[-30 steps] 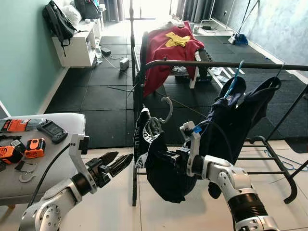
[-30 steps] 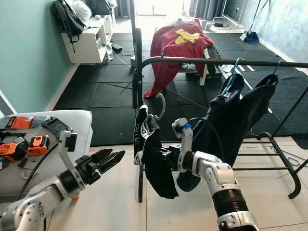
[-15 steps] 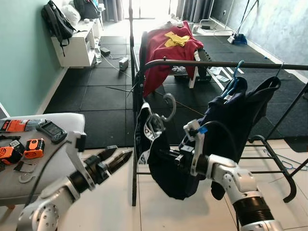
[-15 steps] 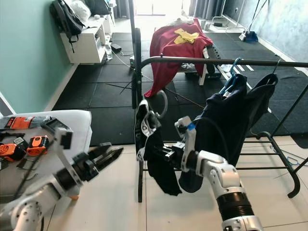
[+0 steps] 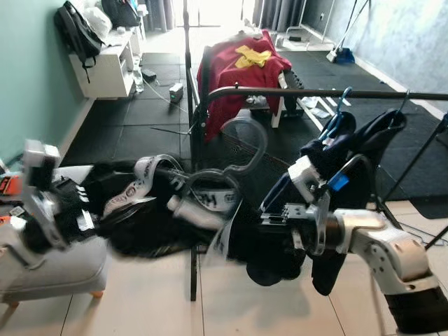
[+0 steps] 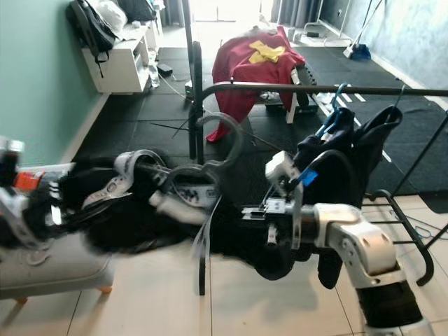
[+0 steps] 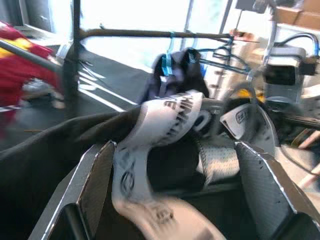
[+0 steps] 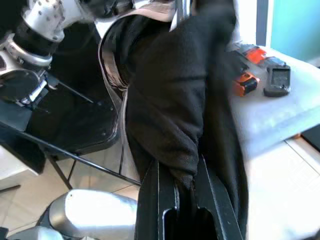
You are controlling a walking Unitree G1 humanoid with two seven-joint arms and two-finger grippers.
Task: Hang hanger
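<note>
black garment (white lettered trim), grey hanger, red cloth

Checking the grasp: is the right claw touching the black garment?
Touching. In the right wrist view, the right claw pinches a fold of the black garment between its fingers.

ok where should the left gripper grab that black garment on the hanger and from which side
Probably the stretched shoulder section of the black garment, near its white printed band, coming from the robot's left. The cloth already runs between the open left gripper fingers; the right gripper pinches the other end.
</note>
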